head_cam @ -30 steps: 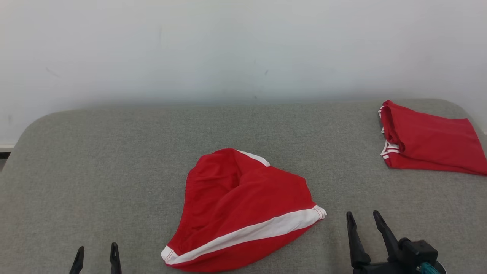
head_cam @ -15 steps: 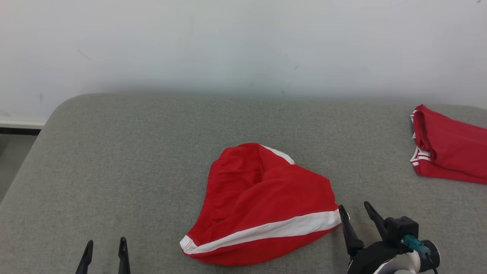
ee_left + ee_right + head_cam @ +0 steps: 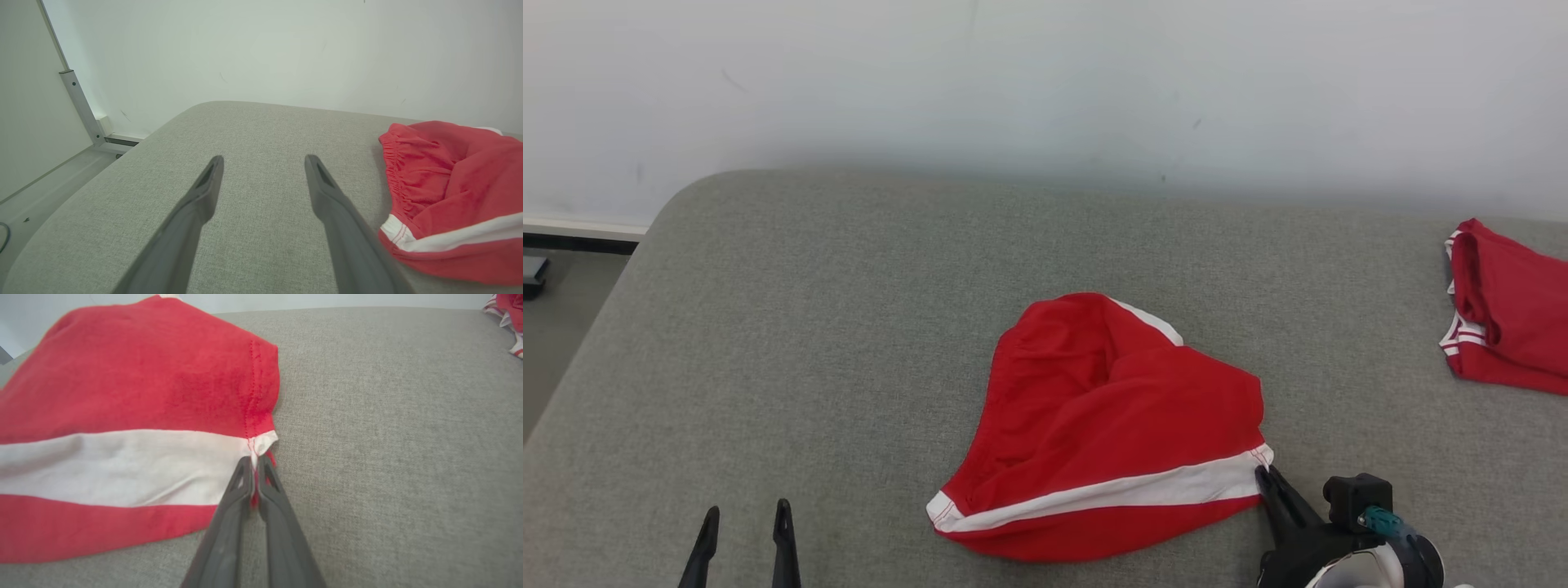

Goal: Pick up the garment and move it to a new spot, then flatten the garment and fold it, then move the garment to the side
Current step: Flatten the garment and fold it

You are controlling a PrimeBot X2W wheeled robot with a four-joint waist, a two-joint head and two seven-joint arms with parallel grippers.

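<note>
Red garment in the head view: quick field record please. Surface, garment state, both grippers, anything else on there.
surface: grey padded surface, against a white wall
garment: red garment with a white band, crumpled, lying mid-surface, not flattened or folded
right gripper: right gripper closed, pinching the garment's right corner where the white band ends
left gripper: left gripper open, over bare surface to the garment's left, apart from it
lifted: not yet, the garment rests on the surface
other: second red garment, folded, at the far right edge
</note>
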